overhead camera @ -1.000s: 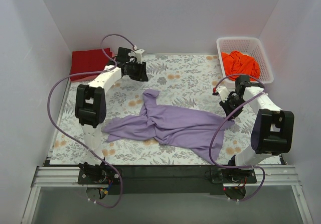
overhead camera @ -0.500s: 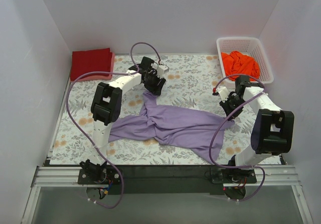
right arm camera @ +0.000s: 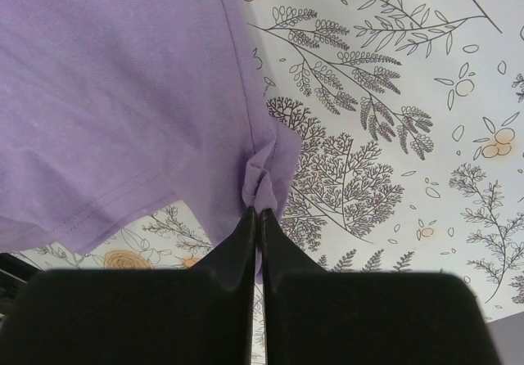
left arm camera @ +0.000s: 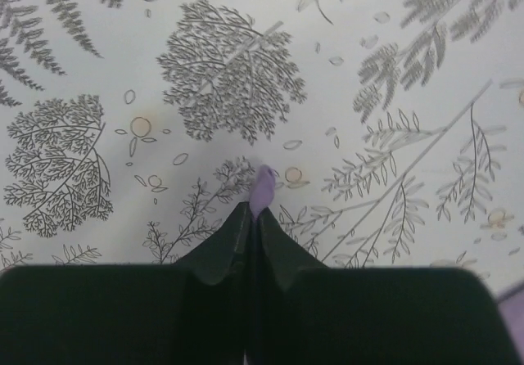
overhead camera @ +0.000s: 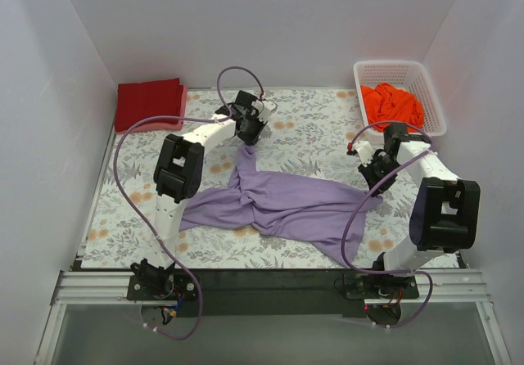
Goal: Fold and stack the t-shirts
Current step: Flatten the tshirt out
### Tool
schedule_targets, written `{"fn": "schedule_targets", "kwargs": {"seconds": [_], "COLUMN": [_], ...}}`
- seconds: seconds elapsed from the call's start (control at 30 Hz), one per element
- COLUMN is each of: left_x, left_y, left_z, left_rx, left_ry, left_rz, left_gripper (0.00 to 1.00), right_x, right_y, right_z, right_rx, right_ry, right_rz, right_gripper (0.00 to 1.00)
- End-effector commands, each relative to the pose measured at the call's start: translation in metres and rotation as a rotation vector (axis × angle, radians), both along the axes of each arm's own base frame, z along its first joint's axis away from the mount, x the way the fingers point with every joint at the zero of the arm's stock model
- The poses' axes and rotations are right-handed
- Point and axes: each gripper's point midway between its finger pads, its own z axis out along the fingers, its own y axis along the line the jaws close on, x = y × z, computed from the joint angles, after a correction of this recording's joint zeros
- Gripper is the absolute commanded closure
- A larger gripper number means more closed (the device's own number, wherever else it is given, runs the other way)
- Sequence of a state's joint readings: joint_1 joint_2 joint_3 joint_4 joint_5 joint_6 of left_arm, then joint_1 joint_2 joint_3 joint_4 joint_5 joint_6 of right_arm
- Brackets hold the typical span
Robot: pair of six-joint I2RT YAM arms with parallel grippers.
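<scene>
Floral counter [overhead camera: 315,123] underneath: my left fingers [left arm camera: 229,246], lowered to the cloth, now pinch the far corner of the lavender shirt [overhead camera: 286,201] lying mid-counter; right fingers [right arm camera: 237,246] stay clamped on its right edge. Spreading can probably begin.

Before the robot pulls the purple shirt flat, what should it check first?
1. Left gripper pinching the purple shirt: ok, a cloth tip pokes out of its shut fingers.
2. Right gripper pinching the shirt's edge: ok.
3. Purple shirt lying flat: not ok, twisted and bunched.
4. Red shirt folded in the far left corner: ok.
5. Orange shirt out of the basket: not ok, it lies inside.
</scene>
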State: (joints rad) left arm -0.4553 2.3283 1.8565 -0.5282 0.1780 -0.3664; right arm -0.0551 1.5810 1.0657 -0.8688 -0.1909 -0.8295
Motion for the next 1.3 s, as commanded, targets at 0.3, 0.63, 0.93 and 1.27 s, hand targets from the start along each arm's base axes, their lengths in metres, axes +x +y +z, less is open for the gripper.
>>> {"fn": "schedule_targets", "kwargs": {"seconds": [0.3, 0.63, 0.93, 1.27], "left_x": [0.073, 0.025, -0.019, -0.073], "left_y": [0.142, 0.208, 0.162, 0.092], "left_z": [0.164, 0.148, 0.076, 0.101], "left_rx": [-0.320, -0.096, -0.035, -0.215], "left_ry": [-0.183, -0.213, -0.048, -0.036], "left_rz": [0.585, 1.026, 0.832, 0.430], "left_gripper": [1.00, 1.00, 1.00, 0.46], "right_x": [0.066, 0.077, 0.067, 0.054], "right_y": [-0.004, 0.007, -0.006, -0.006], "right_z": [0.079, 0.095, 0.075, 0.052], "right_rx": [0.060, 0.116, 0.039, 0.035], "right_ry": [-0.259, -0.287, -0.240, -0.167], "right_rz": [-0.083, -0.096, -0.076, -0.072], "right_gripper": [0.99, 0.99, 0.99, 0.99]}}
